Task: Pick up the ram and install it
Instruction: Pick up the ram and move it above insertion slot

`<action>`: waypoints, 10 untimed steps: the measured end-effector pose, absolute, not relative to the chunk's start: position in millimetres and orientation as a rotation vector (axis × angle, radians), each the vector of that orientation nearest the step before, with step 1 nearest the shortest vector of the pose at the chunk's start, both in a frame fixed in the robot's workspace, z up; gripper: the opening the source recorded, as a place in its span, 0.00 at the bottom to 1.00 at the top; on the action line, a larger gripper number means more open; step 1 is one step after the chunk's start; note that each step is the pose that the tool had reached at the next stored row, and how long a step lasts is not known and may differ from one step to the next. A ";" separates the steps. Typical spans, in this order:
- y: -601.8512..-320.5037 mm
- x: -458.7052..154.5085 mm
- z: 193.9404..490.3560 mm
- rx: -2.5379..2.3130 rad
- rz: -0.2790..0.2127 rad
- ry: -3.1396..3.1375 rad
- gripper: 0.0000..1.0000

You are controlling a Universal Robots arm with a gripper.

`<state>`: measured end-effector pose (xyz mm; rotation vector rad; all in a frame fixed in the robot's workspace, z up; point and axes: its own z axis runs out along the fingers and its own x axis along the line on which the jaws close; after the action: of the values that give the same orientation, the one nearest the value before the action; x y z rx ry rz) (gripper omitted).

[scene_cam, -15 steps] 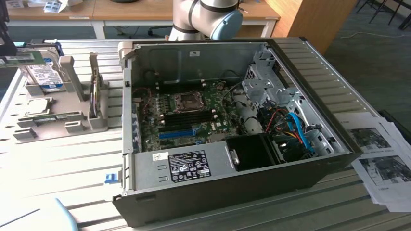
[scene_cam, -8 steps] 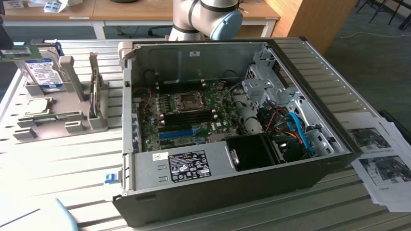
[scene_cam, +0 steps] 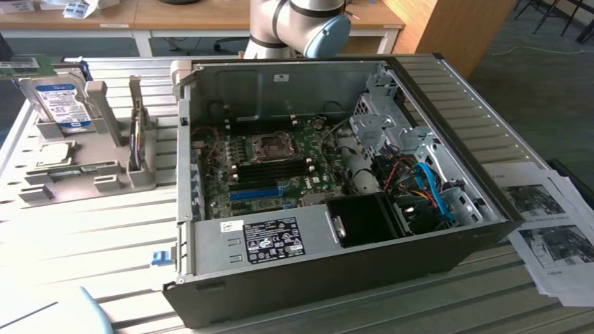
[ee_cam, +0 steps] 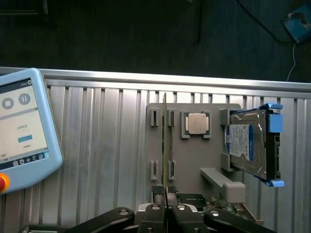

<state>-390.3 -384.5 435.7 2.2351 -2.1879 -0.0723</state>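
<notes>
Exterior view: high, angled down, mid distance; open black computer case [scene_cam: 325, 285] to exterior view's right of grey plastic parts holder [scene_cam: 74, 184]. Wrist view: well above holder [ee_cam: 194, 155], facing down. Shared: holder, thin green ram stick [scene_cam: 136, 142] [ee_cam: 165, 145], silver blue-labelled hard drive [scene_cam: 58, 104] [ee_cam: 243, 145].

Silver-grey arm [scene_cam: 278, 21] with a pale blue joint cap [scene_cam: 327, 35] — black hand [ee_cam: 165, 196], round silver screws [ee_cam: 125, 212].

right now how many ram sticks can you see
2. One is held in the gripper, at the exterior view's upper left; the other stands on edge in the gray holder, on the exterior view's left, in front of the hard drive. Another could sit unnoticed in the dark slots of the motherboard.
</notes>
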 end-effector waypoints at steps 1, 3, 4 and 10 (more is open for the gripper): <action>-384.5 -390.3 435.7 2.235 -0.072 -2.188 0.11; -384.5 -390.3 435.8 2.235 -0.072 -2.188 0.11; -384.5 -390.3 435.7 2.235 -0.072 -2.188 0.11; -384.5 -382.8 435.8 2.233 -0.077 -2.186 0.11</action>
<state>-382.8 -384.5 435.8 2.2328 -2.1858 -0.0767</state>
